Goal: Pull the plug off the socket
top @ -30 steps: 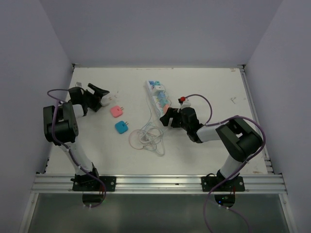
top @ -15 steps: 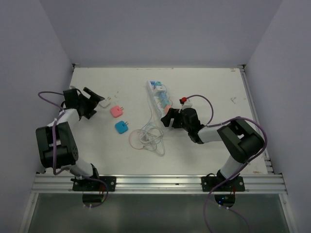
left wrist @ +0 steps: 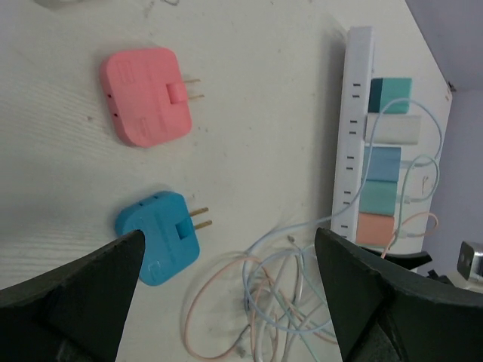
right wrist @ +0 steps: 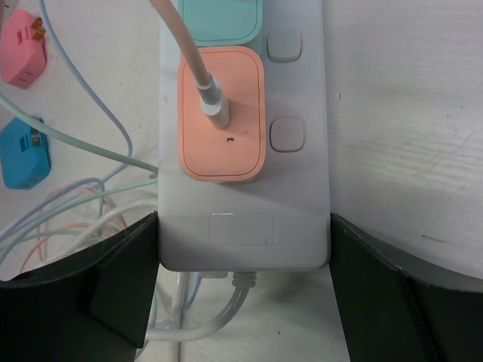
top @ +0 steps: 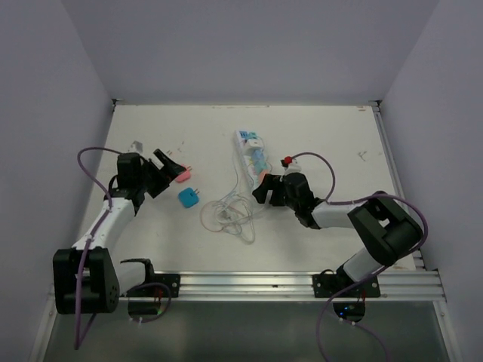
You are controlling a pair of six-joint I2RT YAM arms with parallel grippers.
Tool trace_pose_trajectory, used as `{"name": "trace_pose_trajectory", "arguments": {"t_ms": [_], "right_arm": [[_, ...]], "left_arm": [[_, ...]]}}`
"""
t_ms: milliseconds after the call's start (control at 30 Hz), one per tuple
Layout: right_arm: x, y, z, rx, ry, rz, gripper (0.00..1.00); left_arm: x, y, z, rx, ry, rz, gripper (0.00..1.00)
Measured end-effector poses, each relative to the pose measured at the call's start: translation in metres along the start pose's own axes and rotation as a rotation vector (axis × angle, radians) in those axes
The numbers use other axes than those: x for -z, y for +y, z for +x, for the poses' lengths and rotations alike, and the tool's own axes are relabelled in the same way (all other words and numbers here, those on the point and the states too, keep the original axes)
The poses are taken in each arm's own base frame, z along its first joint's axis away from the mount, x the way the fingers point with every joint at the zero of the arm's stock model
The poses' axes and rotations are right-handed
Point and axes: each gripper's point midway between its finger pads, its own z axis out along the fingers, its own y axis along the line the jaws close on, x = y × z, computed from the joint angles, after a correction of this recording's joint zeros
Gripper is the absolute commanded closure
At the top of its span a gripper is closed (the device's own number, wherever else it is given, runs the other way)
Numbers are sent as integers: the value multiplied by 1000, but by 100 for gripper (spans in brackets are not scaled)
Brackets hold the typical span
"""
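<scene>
Peach plug [right wrist: 223, 113] sits pushed into the socket [right wrist: 296, 188] just beyond the right gripper [right wrist: 244, 249]. That gripper's jaws lie flush against both long sides of the strip's near end and look clamped on it. A peach cable [right wrist: 198, 64] runs out of that plug's face, and a teal plug [right wrist: 219, 16] stands right behind it. The left gripper [left wrist: 228, 234] hangs wide apart with nothing between its jaws, above the loose blue plug [left wrist: 160, 237] and near the loose pink plug [left wrist: 145, 96], well left of the strip. The socket lies about mid-table [top: 347, 128], running from the far edge toward the near edge. I judge the main risk to be the strip lifting or twisting with the plug if the right clamp slips, since it holds only the end. A second risk is crowding: the peach cube is so close to the right fingers that the left jaws could knock them on arrival. A third is the tangle of thin cables [left wrist: 264, 302] between the loose plugs and the strip, which could snag a finger or drag across. The two loose cubes also lie in the left arm's straight path. Bare surface shows toward the right edge and the far corners, so a high approach from the far side looks freest.
</scene>
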Motion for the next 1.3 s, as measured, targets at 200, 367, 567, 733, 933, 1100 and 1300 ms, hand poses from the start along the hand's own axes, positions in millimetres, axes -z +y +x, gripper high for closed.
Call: {"name": "trace_pose_trajectory", "arguments": {"t_ms": [200, 367, 567, 733, 933, 1100, 1300], "right_arm": [[13, 7, 17, 45, 47, 78, 98], [18, 7, 24, 71, 80, 158, 85], [21, 7, 28, 82, 98, 189, 61], [26, 7, 30, 86, 114, 195, 39], [43, 2, 37, 101, 168, 221, 27], [61, -2, 37, 114, 195, 240, 19], [72, -2, 33, 133, 200, 237, 17]], "left_arm": [[18, -16, 43, -61, 55, 72, 3], [43, -25, 57, -98, 42, 125, 3], [70, -34, 54, -118, -16, 166, 3], [82, -36, 59, -126, -20, 183, 3], [87, -34, 65, -125, -2, 181, 3], [88, -37, 67, -122, 10, 183, 3], [90, -47, 67, -125, 29, 200, 3]]}}
